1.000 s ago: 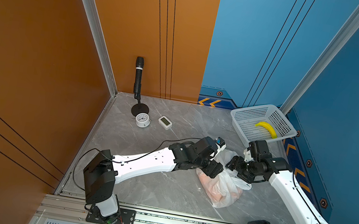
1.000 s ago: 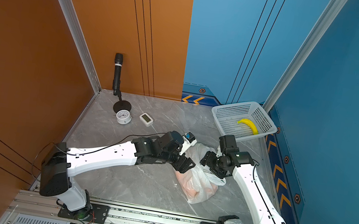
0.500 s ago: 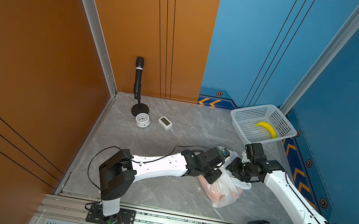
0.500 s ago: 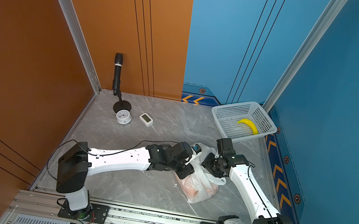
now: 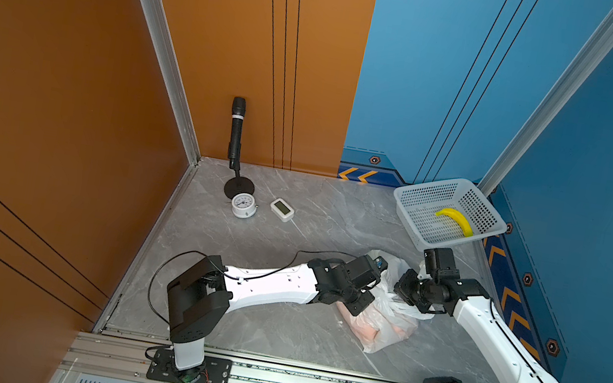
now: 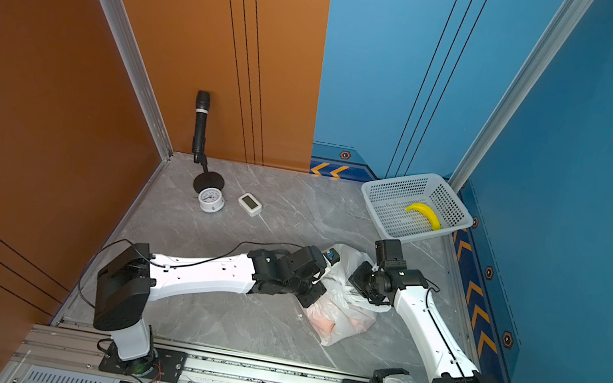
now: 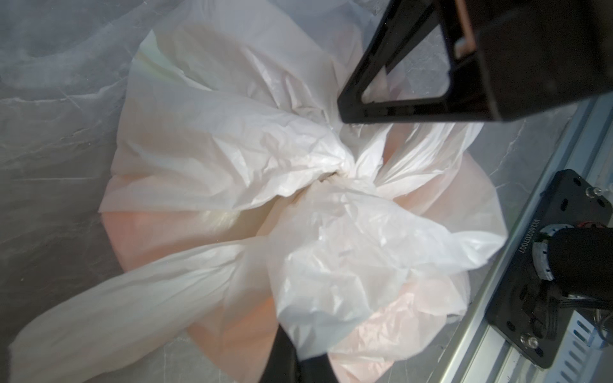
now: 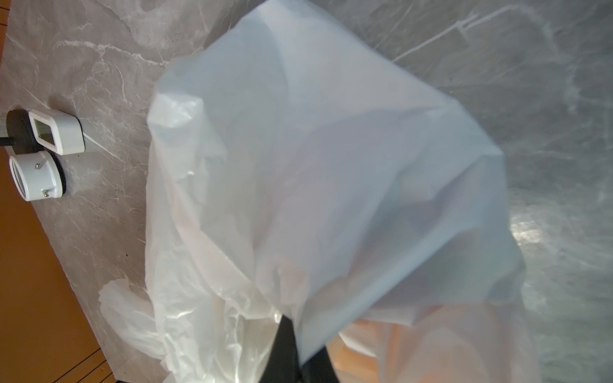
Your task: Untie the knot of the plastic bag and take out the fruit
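A grey marble tabletop [image 5: 274,322], with an orange wall [image 5: 63,76] on the left and a blue wall [image 5: 421,72] on the right. At eleven o'clock stand a microphone [image 5: 236,130], a round clock [image 5: 243,205] and a small display [image 5: 282,209]. At four o'clock lies the plastic bag [image 5: 388,320], fruit [image 7: 142,238] blushing through and the knot [image 7: 345,172] tied. The left gripper [image 5: 364,302] and right gripper [image 5: 402,290] flank it, each clenched on bag plastic and partly hiding it. At two o'clock, a basket [image 5: 421,197] holds a banana [image 5: 456,219].

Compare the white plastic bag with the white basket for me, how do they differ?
The plastic bag is thin, crinkled and translucent; the basket is stiff and perforated. The bag is tied shut at the knot, with orange-pink shapes showing through; the basket is open-topped, its banana in plain sight. The bag lies on the table nearer the front; the basket sits in the far right corner. Both are white plastic.
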Robot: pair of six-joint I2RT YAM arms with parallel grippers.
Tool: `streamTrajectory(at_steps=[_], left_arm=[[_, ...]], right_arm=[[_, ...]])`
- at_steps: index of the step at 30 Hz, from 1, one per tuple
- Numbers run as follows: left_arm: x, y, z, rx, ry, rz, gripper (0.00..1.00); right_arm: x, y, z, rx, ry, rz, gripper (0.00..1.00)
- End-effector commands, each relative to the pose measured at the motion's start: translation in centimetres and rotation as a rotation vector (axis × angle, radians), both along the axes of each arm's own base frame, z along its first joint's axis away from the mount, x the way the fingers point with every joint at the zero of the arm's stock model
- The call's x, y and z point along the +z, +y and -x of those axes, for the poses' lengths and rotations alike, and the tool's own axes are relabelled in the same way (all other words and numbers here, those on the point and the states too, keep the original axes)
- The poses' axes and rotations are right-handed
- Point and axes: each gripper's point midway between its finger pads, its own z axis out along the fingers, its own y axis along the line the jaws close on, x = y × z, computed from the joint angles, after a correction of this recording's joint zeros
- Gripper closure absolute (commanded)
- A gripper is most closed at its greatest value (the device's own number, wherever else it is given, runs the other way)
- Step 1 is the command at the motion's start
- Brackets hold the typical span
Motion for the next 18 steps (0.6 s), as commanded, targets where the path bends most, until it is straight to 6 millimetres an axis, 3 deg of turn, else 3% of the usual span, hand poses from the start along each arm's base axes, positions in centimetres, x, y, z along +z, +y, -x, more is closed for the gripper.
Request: streamTrajectory(at_steps=[1,18], left_arm=[[0.7,2.1,-0.2,0.038,-0.027,-0.039,1.00],[0.6,8.4,-2.3,0.195,-0.007,-0.062,1.00]], right_arm=[[-0.1,-1.4,0.3,-0.063,-0.009,0.008,1.00],[-0.7,-5.3,2.3,-0.199,-0.001,-0.022,1.00]])
